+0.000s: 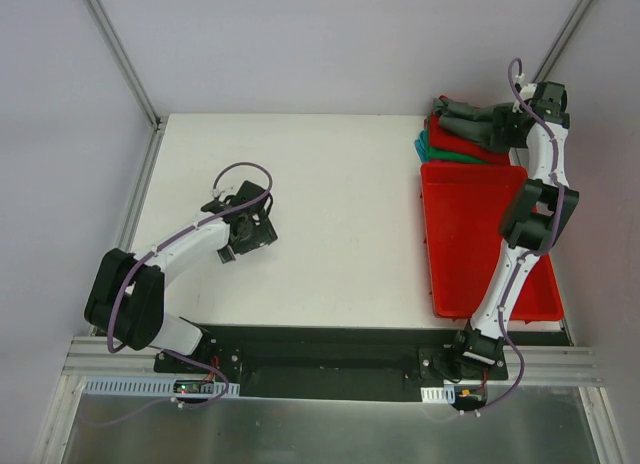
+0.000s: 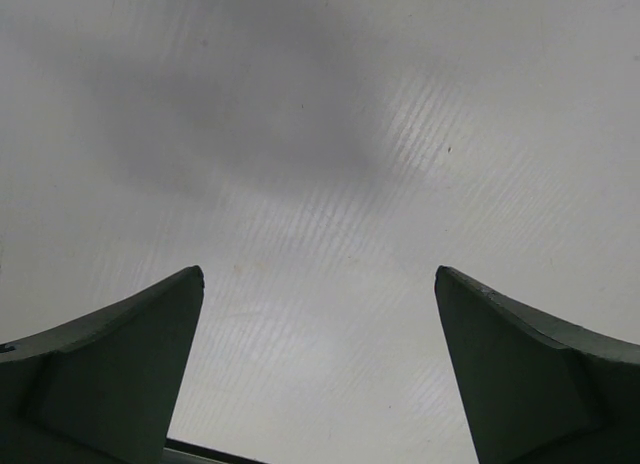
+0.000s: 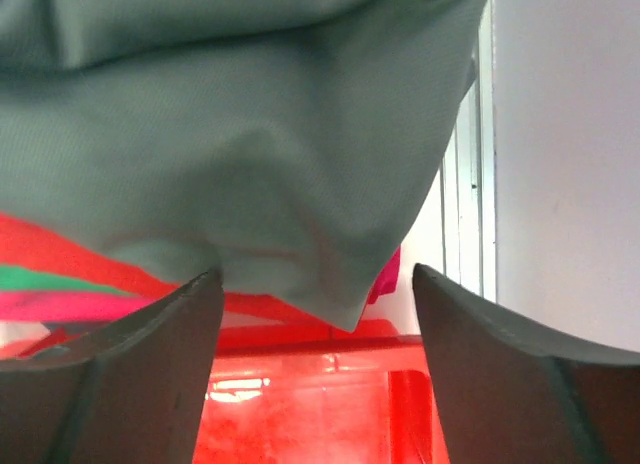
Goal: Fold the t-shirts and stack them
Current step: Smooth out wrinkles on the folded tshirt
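Table [image 1: 320, 214], white, with two arms mounted at its near edge. Red plastic tray [image 1: 470, 244] lies along the right side, its long axis running from near to far. Right arm [image 1: 525, 234] reaches over the tray to the far right corner. Left arm [image 1: 170, 254] is bent over the left half of the table, well apart from the cloth.

T-shirts are stacked just beyond the tray's far wall:
- the teal-green t-shirt [image 1: 432, 150] at the bottom;
- the red t-shirt [image 1: 460, 144] on top of it;
- the charcoal-grey t-shirt [image 3: 250, 134] uppermost, rumpled rather than lying flat.

Right pincer [image 3: 315, 274] has its jaws parted and grips nothing. The grey shirt's loose edge hangs at its fingertips and directly ahead, and the tray shows below. Left pincer [image 2: 318, 274] is spread wide over bare table and is also empty.

Governing relation: the grey shirt lies immediately in front of the right pincer's tips, on top of the stack. The stack's long axis appears to run left to right along the tray's far wall, though the bunched cloth makes this uncertain. The right arm is much the nearer, so any tidying or squaring of the top layer probably falls to it.
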`<action>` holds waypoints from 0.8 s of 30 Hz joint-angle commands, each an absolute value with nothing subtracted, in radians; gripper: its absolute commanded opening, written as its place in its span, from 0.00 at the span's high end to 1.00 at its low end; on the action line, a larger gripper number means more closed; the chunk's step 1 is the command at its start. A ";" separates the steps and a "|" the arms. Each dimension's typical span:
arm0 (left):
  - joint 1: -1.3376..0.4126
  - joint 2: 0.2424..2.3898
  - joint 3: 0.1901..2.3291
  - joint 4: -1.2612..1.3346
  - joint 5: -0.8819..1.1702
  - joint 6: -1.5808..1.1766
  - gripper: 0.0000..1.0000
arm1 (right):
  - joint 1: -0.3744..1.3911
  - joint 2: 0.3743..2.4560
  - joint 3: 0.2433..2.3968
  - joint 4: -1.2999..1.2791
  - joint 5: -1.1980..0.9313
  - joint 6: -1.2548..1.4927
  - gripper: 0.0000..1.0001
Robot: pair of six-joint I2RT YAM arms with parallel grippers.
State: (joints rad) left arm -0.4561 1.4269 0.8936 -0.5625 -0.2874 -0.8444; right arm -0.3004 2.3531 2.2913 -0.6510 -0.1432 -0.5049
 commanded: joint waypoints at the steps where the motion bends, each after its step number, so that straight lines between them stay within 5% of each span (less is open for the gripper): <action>1: -0.446 1.411 0.963 -0.575 -0.279 -0.805 0.01 | -0.270 2.172 2.238 -0.655 -0.198 -0.433 0.13; 3: -0.446 1.398 0.983 -0.580 -0.284 -0.792 0.01 | -0.252 2.120 2.185 -0.603 -0.218 -0.364 0.01; 24: -0.407 1.420 1.117 -0.589 -0.279 -0.719 0.01 | -0.173 2.352 2.356 -0.357 -0.348 0.021 0.04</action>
State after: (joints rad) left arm -0.4217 1.4078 1.0786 -0.5663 -0.2878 -0.7414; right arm -0.1852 2.3619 2.3505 -0.4217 -0.3309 -0.0345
